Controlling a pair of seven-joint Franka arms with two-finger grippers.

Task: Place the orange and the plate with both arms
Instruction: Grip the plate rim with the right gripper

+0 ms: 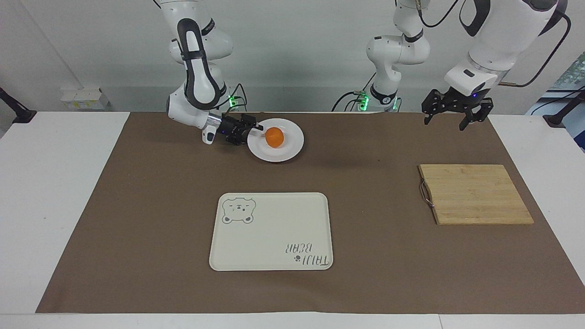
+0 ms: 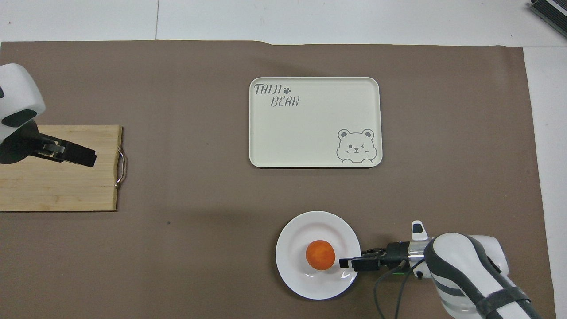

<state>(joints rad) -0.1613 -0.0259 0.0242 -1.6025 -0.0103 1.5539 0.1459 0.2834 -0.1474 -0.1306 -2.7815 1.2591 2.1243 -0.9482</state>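
Here, the scene by label:

Writing: the cream rectangular tray point(image 1: 271, 231) carries the words "TAIJI BEAR" with a small paw print in one corner and a bear's face in the corner diagonally across; no other lettering can be read.

Surface: a brown paper mat point(image 1: 137, 228) covers most of the white table point(image 1: 55, 183) – bare white shows at both ends.

Room: a plain pale wall point(image 1: 297, 45) stands by the robots' bases, where small green lights glow.

Orange: the small round bright-orange fruit point(image 1: 274, 137) sits on the glossy white round plate point(image 1: 292, 146), about at its middle.

Plate: it lies on the mat close to the robots, nearer to them than the tray.

Right gripper: the right arm's black two-finger gripper point(image 1: 257, 128) lies low and level at the plate's rim toward the right arm's end of the table; its fingers stand apart, one tip over the rim and just beside the orange, clamping nothing.

Left gripper: the left arm's black gripper point(image 1: 452, 119) hangs in the air over the mat at the left arm's end – fingers spread wide, empty.

Board: a pale bamboo cutting board point(image 1: 475, 194) with a metal handle lies toward the left arm's end, well apart from the tray.
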